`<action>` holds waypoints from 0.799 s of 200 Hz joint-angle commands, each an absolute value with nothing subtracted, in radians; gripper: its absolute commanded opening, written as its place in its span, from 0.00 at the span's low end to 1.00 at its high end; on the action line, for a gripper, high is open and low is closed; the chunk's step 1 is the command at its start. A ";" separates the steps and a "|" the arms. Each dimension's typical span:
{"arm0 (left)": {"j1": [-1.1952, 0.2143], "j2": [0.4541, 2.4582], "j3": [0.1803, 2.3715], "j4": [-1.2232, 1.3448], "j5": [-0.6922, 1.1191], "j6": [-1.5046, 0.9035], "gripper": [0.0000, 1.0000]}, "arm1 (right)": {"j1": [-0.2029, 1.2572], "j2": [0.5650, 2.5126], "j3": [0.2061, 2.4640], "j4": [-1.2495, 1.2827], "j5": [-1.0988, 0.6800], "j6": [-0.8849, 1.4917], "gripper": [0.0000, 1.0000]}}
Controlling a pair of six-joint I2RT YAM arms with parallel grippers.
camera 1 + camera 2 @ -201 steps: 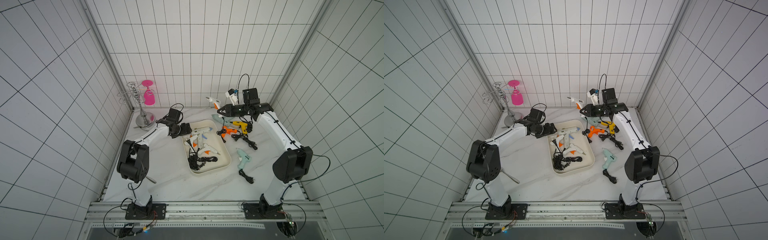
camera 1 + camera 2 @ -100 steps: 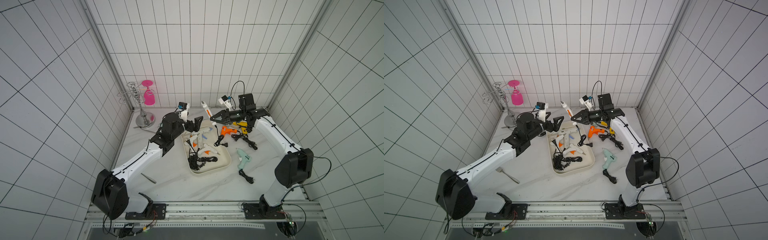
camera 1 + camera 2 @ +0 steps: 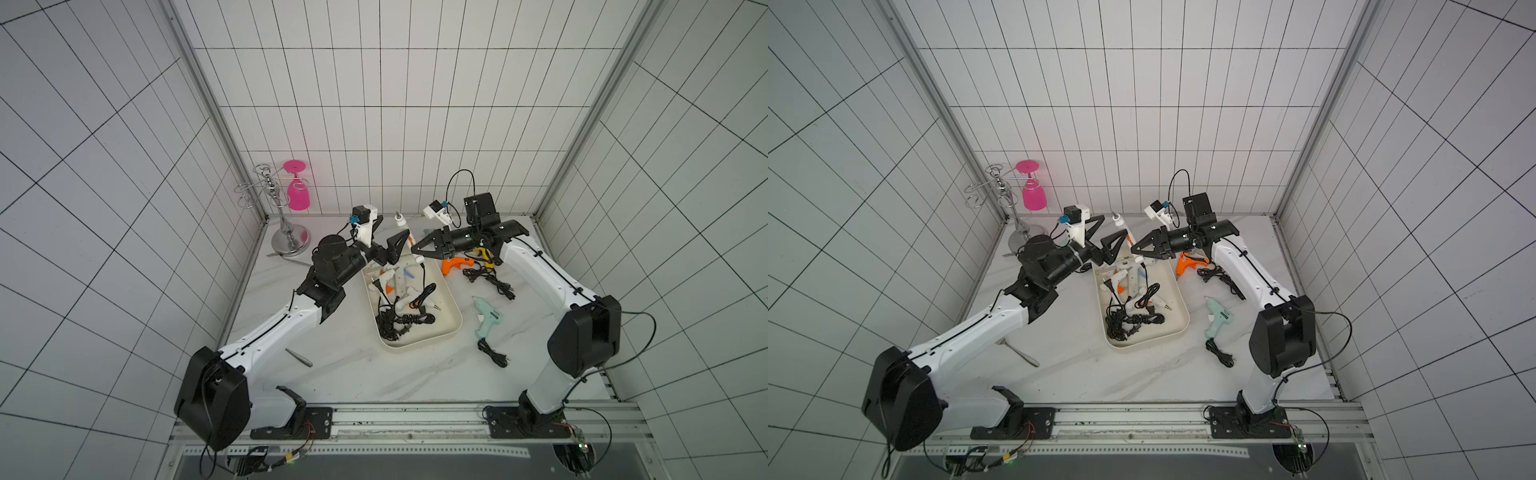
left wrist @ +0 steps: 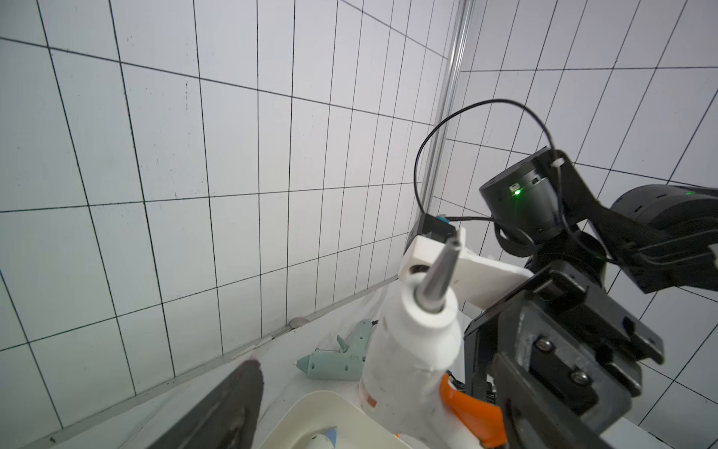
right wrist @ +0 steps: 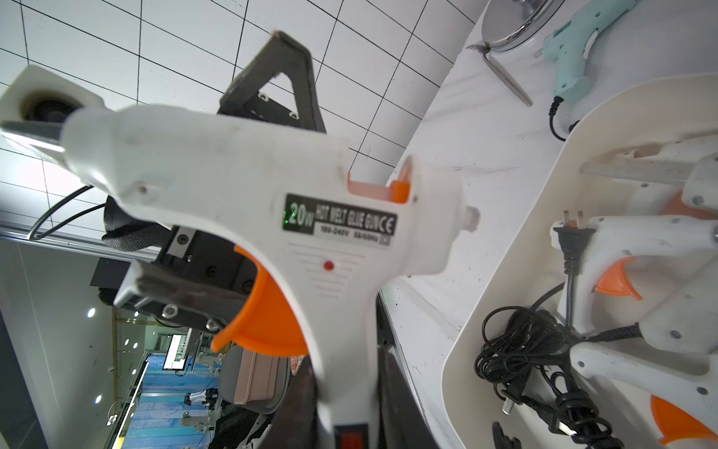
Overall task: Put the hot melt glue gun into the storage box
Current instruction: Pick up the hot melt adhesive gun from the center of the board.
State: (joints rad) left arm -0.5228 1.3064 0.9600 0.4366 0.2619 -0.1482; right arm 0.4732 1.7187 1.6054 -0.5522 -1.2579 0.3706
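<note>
While we carry it, right gripper (image 3: 417, 249): clamped on the handle of the white glue gun (image 5: 248, 186), just under the orange trigger (image 5: 268, 322).
White glue gun: a hard, smooth plastic shell that we judge light and rigid. The handle pinch should carry it. The metal nozzle (image 4: 439, 272) sits at the far end from the grip.
Cord (image 3: 423, 274): black and limp, it seems to trail below the grip into the box, and we expect it to snag.
Left gripper (image 3: 386, 237): spread wide, facing the right gripper, with the barrel just ahead of its fingertips. Whether they touch, we cannot tell.
Storage box (image 3: 453, 307): cream plastic, rounded, low-walled. It sits beneath both grippers, holding white guns and tangled cords.
Mint gun (image 3: 488, 320), orange gun (image 3: 455, 264): they lie beyond the box, on the right arm's side of the marbled table (image 3: 353, 374).
</note>
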 commanded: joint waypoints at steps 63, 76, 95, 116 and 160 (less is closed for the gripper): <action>-0.523 1.345 1.025 0.414 0.405 -0.116 0.51 | 0.532 1.714 1.589 -0.565 -1.338 0.356 0.18; -0.523 1.341 1.022 0.417 0.405 -0.121 0.37 | 0.537 1.715 1.585 -0.567 -1.327 0.355 0.18; -0.525 1.350 1.047 0.378 0.421 -0.106 0.19 | 0.539 1.727 1.585 -0.567 -1.304 0.361 0.22; -0.526 1.366 1.102 0.299 0.411 -0.088 0.01 | 0.535 1.737 1.611 -0.566 -1.233 0.384 0.31; -0.525 1.440 1.267 0.049 0.398 -0.017 0.00 | 0.451 1.671 1.571 -0.540 -0.888 0.483 0.99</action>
